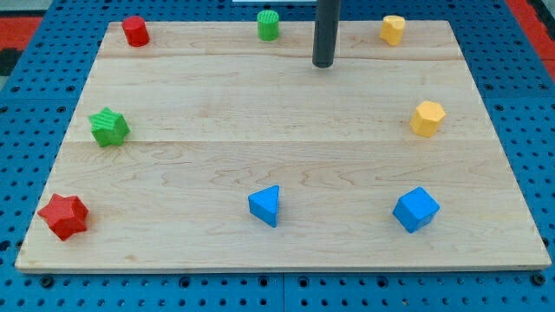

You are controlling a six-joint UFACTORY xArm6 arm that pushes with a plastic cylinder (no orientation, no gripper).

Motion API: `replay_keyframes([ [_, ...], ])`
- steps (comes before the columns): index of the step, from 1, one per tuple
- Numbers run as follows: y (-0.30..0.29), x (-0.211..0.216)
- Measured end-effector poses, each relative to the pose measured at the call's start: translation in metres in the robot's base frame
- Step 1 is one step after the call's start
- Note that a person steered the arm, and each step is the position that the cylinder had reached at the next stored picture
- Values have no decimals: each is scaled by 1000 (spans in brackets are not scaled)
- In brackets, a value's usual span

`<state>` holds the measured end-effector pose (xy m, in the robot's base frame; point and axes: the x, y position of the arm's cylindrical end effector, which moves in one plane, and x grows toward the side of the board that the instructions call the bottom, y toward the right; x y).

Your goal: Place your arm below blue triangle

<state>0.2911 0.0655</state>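
Observation:
The blue triangle lies on the wooden board near the view's bottom, a little left of centre. My tip is the lower end of a dark rod that comes down from the view's top. It stands near the board's top edge, far above the blue triangle and slightly to its right, touching no block.
A blue cube lies at the bottom right. A yellow hexagon and a yellow block are on the right. A green cylinder is left of my tip. A red cylinder, green star and red star line the left.

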Motion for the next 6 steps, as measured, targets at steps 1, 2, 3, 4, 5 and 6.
replay_keyframes([
  [1, -5, 36],
  [2, -24, 78],
  [3, -84, 126],
  [4, -90, 147],
  [5, -42, 179],
  [6, 8, 214],
])
